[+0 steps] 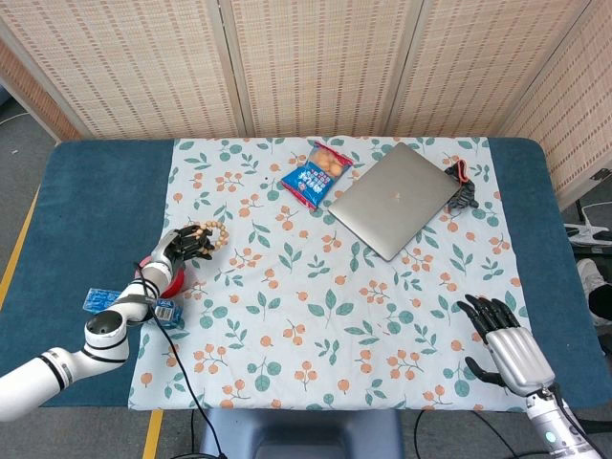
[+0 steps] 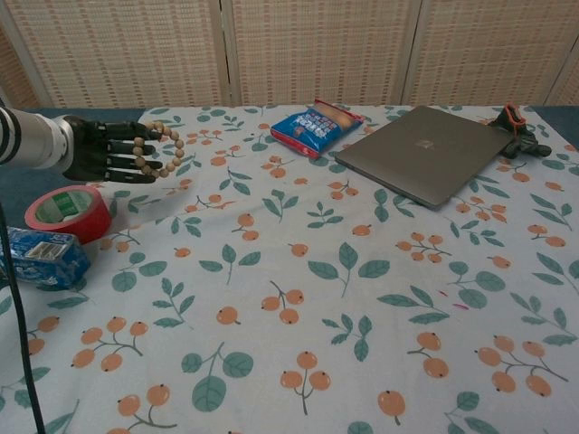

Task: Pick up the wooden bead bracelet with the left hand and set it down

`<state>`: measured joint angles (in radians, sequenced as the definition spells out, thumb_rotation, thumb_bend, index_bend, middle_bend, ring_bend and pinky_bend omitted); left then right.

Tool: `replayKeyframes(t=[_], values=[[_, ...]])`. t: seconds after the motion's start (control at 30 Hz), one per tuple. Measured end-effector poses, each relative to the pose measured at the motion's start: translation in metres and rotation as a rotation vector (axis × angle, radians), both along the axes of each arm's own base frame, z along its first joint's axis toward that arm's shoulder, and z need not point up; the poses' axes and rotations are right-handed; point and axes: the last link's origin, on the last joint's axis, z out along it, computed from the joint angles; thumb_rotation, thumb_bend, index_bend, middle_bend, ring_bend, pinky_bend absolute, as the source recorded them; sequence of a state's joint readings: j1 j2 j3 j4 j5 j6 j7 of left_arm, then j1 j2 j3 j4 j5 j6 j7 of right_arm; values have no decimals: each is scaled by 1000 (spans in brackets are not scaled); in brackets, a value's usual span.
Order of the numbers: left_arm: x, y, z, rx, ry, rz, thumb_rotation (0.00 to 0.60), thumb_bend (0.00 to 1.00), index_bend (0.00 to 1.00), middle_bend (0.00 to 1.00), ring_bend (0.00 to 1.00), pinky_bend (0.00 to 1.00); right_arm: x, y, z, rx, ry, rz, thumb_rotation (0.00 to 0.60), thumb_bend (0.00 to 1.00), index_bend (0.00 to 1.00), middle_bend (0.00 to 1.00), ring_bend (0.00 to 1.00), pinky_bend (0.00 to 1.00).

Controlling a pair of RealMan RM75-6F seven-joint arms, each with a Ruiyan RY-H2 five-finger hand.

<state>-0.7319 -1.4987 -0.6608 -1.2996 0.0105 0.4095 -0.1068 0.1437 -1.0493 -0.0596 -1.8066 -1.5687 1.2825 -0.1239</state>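
My left hand (image 2: 107,152) holds the wooden bead bracelet (image 2: 159,148) above the left part of the floral cloth (image 2: 308,271); the beads loop around its dark fingertips. In the head view the same hand (image 1: 179,245) carries the bracelet (image 1: 207,234) just past the red tape roll. My right hand (image 1: 502,337) hovers open near the cloth's front right corner, fingers spread, holding nothing; the chest view does not show it.
A red tape roll (image 2: 66,212) and a blue packet (image 2: 41,257) lie at the cloth's left edge. A blue snack bag (image 2: 317,125), a grey laptop (image 2: 425,152) and a dark glove with an orange edge (image 2: 518,138) sit at the back.
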Motion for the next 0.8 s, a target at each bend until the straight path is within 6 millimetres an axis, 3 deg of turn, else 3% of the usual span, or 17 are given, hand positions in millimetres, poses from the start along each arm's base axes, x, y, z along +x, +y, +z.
replayKeyframes(t=[0.17, 0.33, 0.43, 0.57, 0.8], values=[[1, -6, -2, -40, -93, 7, 600, 543, 410, 532, 306, 271, 0, 0, 0, 1, 1, 1, 600, 269, 0, 0, 0, 0], [3, -9, -1, -83, -204, 3, 600, 509, 405, 518, 279, 237, 0, 0, 0, 1, -1, 1, 600, 269, 0, 0, 0, 0], [1, -9, 1, -83, -220, 1, 600, 481, 437, 520, 272, 222, 0, 0, 0, 1, -2, 1, 600, 269, 0, 0, 0, 0], [-2, -9, 2, -73, -232, 12, 600, 472, 563, 583, 276, 208, 0, 0, 0, 2, -2, 2, 600, 269, 0, 0, 0, 0], [-4, -9, 0, -65, -228, 11, 600, 454, 617, 588, 277, 162, 0, 0, -1, 5, 0, 1, 600, 269, 0, 0, 0, 0]])
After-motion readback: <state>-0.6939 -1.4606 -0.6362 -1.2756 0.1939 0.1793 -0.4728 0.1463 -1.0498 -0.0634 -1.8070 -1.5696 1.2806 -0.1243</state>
